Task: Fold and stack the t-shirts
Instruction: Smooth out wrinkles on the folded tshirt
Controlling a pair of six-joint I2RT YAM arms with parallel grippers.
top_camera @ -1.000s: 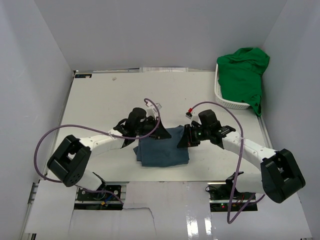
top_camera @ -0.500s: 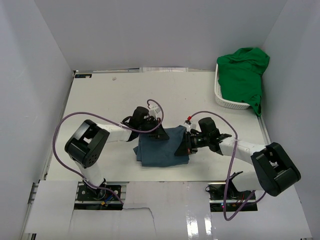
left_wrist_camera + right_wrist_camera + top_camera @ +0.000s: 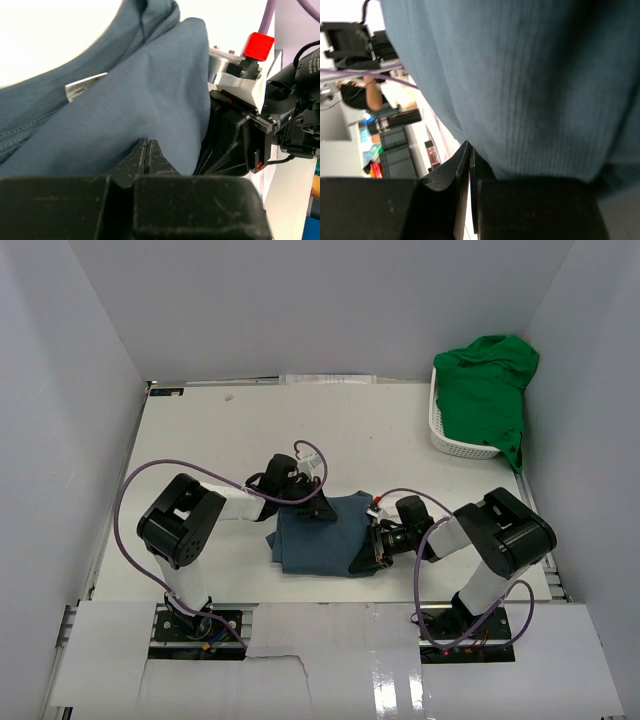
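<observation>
The dark blue shirt (image 3: 318,540) lies folded mid-frame on the table (image 3: 220,440). The left gripper (image 3: 322,512) at its upper edge and the right gripper (image 3: 360,558) at its lower right corner are both pressed together against the cloth; whether any is pinched is unclear. The green shirt (image 3: 485,390) fills the basket (image 3: 452,445), upper right.

One t-shirt (image 3: 322,537) lies between left hand (image 3: 318,510) and right hand (image 3: 368,548), the other (image 3: 485,390) in the far-right basket (image 3: 452,443).
</observation>
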